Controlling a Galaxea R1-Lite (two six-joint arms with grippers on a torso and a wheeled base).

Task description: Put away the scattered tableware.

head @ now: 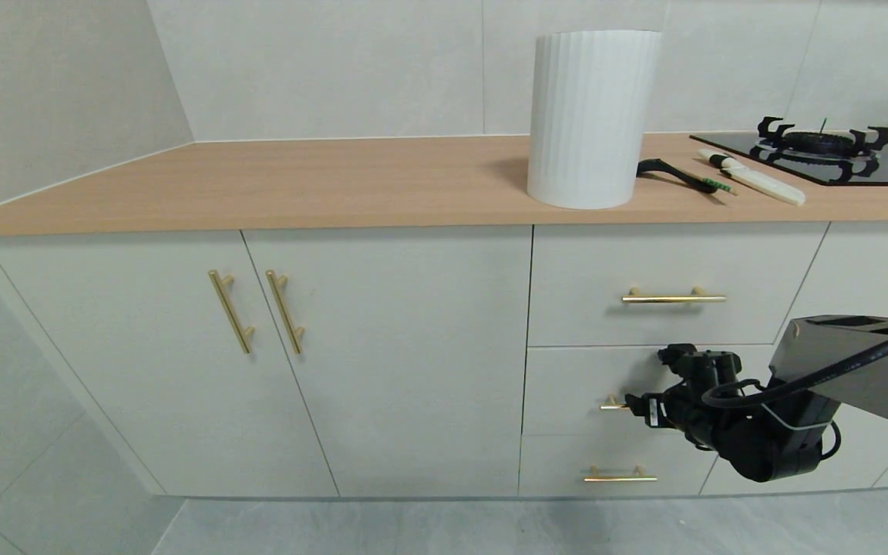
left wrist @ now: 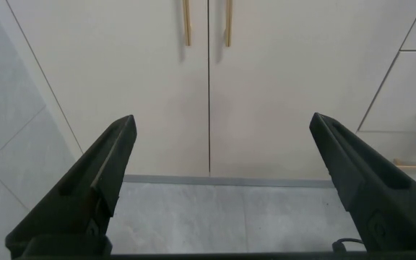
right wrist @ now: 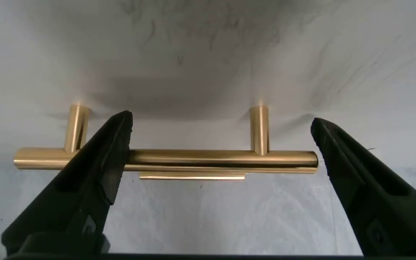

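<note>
Step in hand is judged as opening the mid drawer: the right pincer (right wrist: 220,123) is held open just before the brass handle (right wrist: 165,157), jaws spread along the bar, so a wrist turn is prob. needed before it's gripped & pulled straight. The left pincer (left wrist: 222,123) is open too, low by the cupboard doors (left wrist: 208,87). Tableware, i.e. a white utensil (head: 752,176) & a black-handled one (head: 675,173), is seen on the worktop (head: 297,181) beside the white canister (head: 592,119); types can't be made out, drawer inside unseen.
</note>
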